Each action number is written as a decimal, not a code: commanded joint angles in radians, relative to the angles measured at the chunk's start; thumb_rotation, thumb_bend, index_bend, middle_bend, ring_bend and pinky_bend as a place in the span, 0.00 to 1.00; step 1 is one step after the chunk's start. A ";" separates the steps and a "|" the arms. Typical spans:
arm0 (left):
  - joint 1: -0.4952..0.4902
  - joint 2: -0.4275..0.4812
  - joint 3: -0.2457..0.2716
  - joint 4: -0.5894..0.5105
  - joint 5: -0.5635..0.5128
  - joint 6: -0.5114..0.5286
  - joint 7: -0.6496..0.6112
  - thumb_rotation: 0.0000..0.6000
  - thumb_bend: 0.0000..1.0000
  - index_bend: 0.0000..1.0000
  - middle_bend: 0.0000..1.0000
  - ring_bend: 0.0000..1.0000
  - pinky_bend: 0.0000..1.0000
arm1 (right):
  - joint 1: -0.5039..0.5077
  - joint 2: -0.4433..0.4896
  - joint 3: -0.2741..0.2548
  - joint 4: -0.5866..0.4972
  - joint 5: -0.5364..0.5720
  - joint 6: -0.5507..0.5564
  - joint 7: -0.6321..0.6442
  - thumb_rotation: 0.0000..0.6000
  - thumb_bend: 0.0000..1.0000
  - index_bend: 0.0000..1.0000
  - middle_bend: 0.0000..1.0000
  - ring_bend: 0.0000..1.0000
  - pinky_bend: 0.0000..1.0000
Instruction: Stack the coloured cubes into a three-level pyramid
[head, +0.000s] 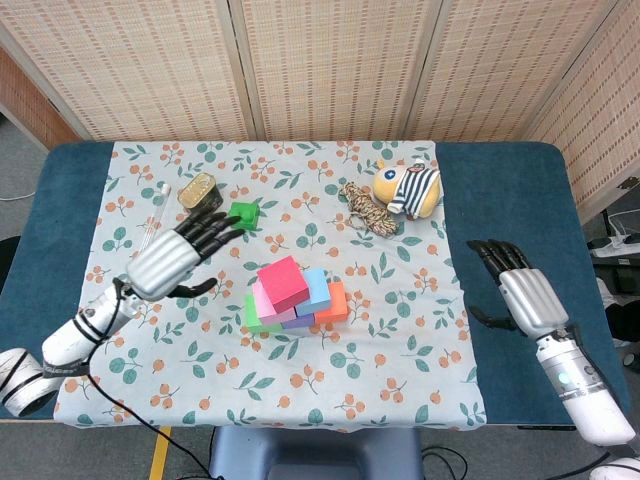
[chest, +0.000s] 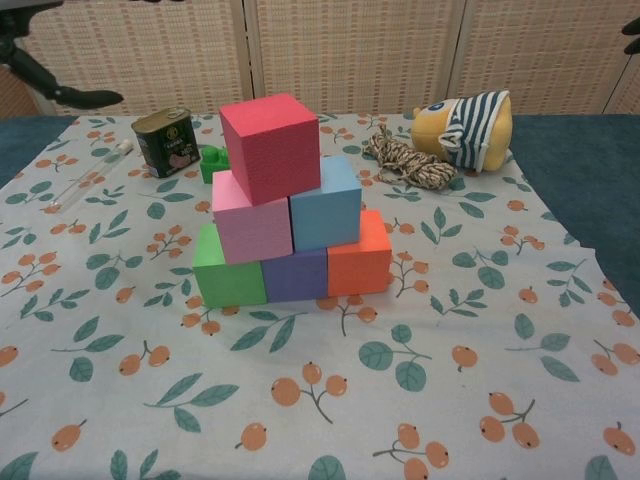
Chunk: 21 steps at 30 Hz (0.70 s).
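A three-level pyramid of cubes stands mid-table. A green cube (chest: 227, 270), a purple cube (chest: 296, 275) and an orange cube (chest: 361, 256) form the bottom row. A pink cube (chest: 249, 220) and a light blue cube (chest: 327, 207) sit on them. A red cube (chest: 272, 145) (head: 283, 281) tops it, turned a little. My left hand (head: 175, 257) hovers to the left of the stack, fingers spread, holding nothing; only its thumb tip shows in the chest view. My right hand (head: 522, 291) is open over the blue table at the right.
A tin can (head: 199, 191), a small green brick (head: 243, 214) and a clear tube (head: 151, 225) lie behind and left of the stack. A rope bundle (head: 366, 210) and a striped plush toy (head: 410, 189) lie at the back right. The floral cloth (head: 400, 370) covers the table's middle.
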<state>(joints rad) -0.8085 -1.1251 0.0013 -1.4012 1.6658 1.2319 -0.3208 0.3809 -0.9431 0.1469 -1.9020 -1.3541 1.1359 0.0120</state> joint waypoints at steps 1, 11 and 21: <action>0.128 0.006 0.051 0.055 -0.132 -0.020 -0.030 1.00 0.35 0.00 0.00 0.00 0.06 | 0.039 0.020 0.016 -0.058 -0.015 -0.027 -0.066 1.00 0.19 0.00 0.06 0.00 0.04; 0.379 -0.115 0.075 0.092 -0.269 0.110 0.118 1.00 0.35 0.00 0.00 0.00 0.04 | 0.283 -0.010 0.120 -0.207 0.212 -0.210 -0.371 1.00 0.17 0.00 0.04 0.00 0.03; 0.442 -0.141 0.049 0.064 -0.255 0.153 0.210 1.00 0.35 0.00 0.00 0.00 0.02 | 0.660 -0.196 0.170 -0.166 0.726 -0.260 -0.670 1.00 0.14 0.00 0.04 0.00 0.01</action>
<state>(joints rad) -0.3757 -1.2657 0.0575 -1.3325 1.4067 1.3812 -0.1208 0.8919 -1.0569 0.2937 -2.0828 -0.8057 0.8989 -0.5406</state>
